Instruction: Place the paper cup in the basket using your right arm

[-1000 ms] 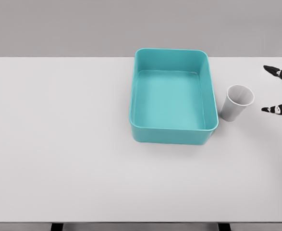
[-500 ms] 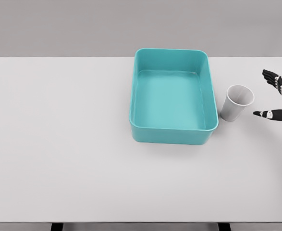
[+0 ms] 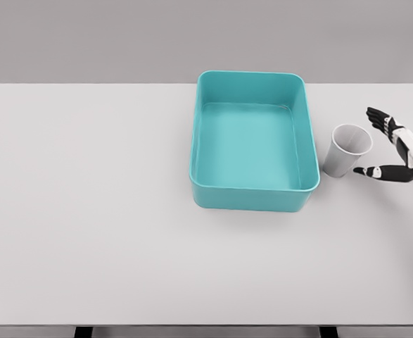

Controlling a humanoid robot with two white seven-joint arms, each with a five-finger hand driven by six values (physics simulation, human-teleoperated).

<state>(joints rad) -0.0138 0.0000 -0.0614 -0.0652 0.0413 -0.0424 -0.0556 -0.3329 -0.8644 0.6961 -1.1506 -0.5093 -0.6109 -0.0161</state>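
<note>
A white paper cup stands upright on the white table, just right of the teal basket. The basket holds nothing. My right hand reaches in from the right edge with fingers spread and thumb low, open, a short gap to the right of the cup and not touching it. The left arm is out of view.
The table's far edge runs along the grey wall behind the basket. Its near edge lies at the bottom of the picture, with dark legs showing below.
My right hand has moved left from the picture's edge toward the cup, staying open. Cup and basket have not moved.
</note>
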